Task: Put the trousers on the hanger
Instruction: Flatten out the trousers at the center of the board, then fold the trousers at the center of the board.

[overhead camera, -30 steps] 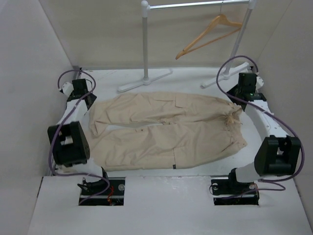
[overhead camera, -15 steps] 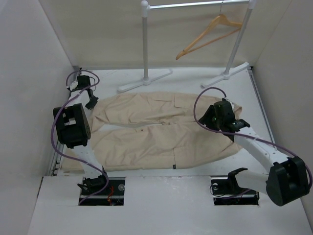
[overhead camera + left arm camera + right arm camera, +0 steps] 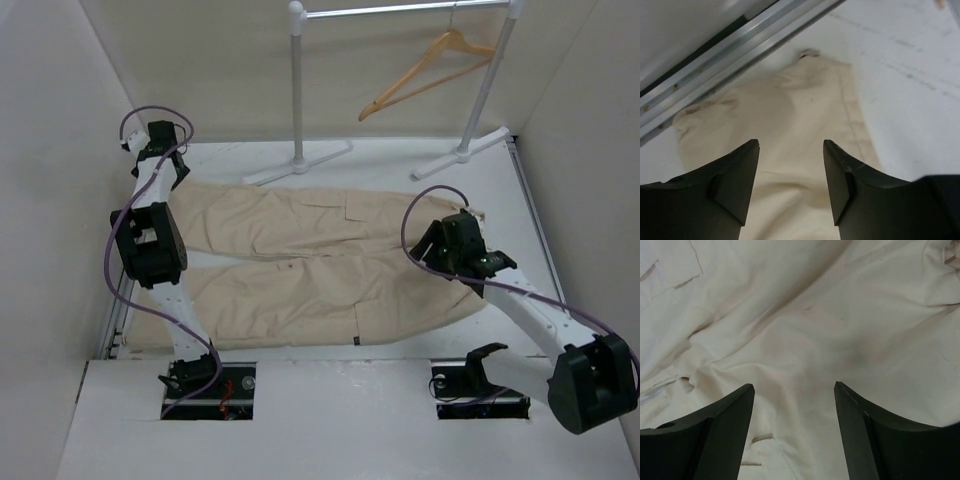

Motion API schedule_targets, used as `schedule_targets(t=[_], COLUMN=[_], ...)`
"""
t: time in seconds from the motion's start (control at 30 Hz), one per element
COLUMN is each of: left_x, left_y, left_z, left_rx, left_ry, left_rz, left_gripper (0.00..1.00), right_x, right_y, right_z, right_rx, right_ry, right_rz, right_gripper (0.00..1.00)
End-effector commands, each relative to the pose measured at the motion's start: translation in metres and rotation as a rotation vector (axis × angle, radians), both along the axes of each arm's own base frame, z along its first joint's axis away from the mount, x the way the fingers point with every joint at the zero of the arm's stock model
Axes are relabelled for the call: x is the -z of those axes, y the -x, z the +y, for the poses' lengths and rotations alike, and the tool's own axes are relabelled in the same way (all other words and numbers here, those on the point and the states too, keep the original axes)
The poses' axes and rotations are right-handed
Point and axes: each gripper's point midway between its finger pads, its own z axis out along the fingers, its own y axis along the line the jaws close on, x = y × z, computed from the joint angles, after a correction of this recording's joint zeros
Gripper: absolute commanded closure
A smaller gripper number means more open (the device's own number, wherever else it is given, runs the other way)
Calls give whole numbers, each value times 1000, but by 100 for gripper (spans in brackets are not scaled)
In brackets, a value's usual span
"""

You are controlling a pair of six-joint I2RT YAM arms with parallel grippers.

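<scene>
Currently gripped: nothing; neither tool has cloth between its fingers.
Left gripper (image 3: 790,145): fingers apart, poised over a leg cuff at the upper left of the top view, having just let go of that end.
Right gripper (image 3: 794,387): fingers apart, low over the cloth near the waist, right of centre, likely for the opposite end.
Trousers (image 3: 330,265): one pair, spread flat on the table (image 3: 400,160), legs leftward.
Hanger (image 3: 430,70): one, hooked on the rail (image 3: 298,90), upper right, well apart from the trousers.
Arms: two.
Rails: one.
</scene>
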Motion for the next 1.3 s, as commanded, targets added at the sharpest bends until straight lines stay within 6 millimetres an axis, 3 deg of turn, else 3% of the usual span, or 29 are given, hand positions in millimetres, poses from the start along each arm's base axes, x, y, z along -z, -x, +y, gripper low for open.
schedule_targets(t=[0.0,0.07,0.13,0.17,0.23,0.33,0.5,0.73,0.9,1.07,1.2,1.27], left_x=[-15,-19,-14,-9,0,5,9,44,43,38,36,44], left_y=[39,62,91,108,145,202,299,389,407,424,421,413], left_z=[4,0,-8,-13,-24,-34,-29,-21,-15,-11,-12,-27], left_rx=[-32,-50,-75,-87,-116,-177,-356,-610,-700,-727,-697,-660], left_ry=[-33,-17,7,25,63,104,143,239,259,183,185,254], left_rz=[67,66,79,89,95,84,88,258,255,384,457,437], left_gripper=[46,44,44,44,45,49,51,56,53,52,52,55], right_x=[-29,-37,-48,-53,-62,-67,-61,-52,-50,-55,-68,-72], right_y=[-3,0,3,5,9,24,50,76,88,93,90,88], right_z=[-8,-9,-9,-8,-5,19,52,70,69,68,64,61], right_rx=[26,26,21,16,-4,-128,-301,-426,-452,-461,-445,-438], right_ry=[5,2,-9,-14,-19,-20,-18,-58,-80,-100,-118,-120], right_rz=[-69,-81,-104,-114,-125,-124,-110,-80,-81,-83,-118,-128], right_gripper=[31,42,73,83,91,89,69,43,36,33,32,31])
